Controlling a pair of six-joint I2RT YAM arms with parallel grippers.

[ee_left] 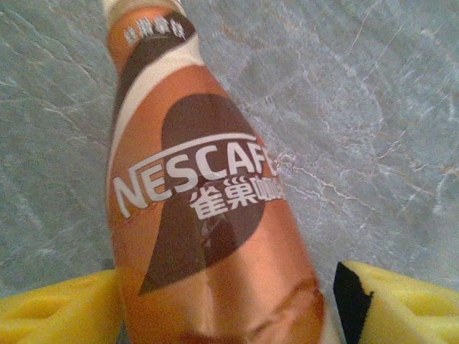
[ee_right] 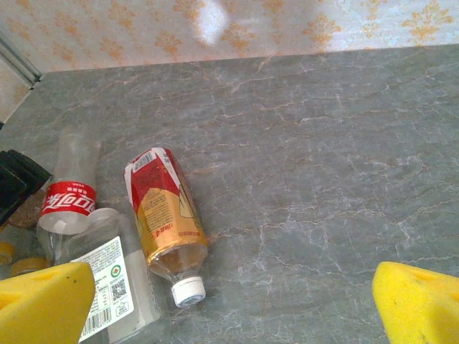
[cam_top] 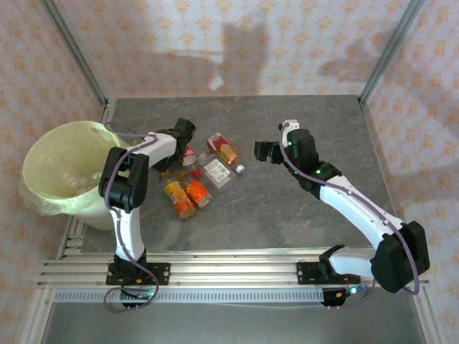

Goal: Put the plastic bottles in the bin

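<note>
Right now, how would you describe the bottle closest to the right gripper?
Find the big bin on the left; a group of bottles lies right of it. Take the bottle on the group's right edge. It has a red-and-gold label and a white cap.

Table (cam_top: pixel 287 208) is marked grey, marbled with pale veins. Walls (cam_top: pixel 179 43) are patterned cream-pink with orange floral motifs. Bin (cam_top: pixel 50 158) is lined pale yellow-green. Nescafé bottle (ee_left: pixel 208 236) is wrapped copper-brown, with a dark brown patch and white lettering. Second bottle (ee_right: pixel 163 215) is labelled red and gold, capped white. Clear bottle (ee_right: pixel 68 201) is banded red. Finger pads (ee_right: pixel 43 301) are coloured yellow.
</note>
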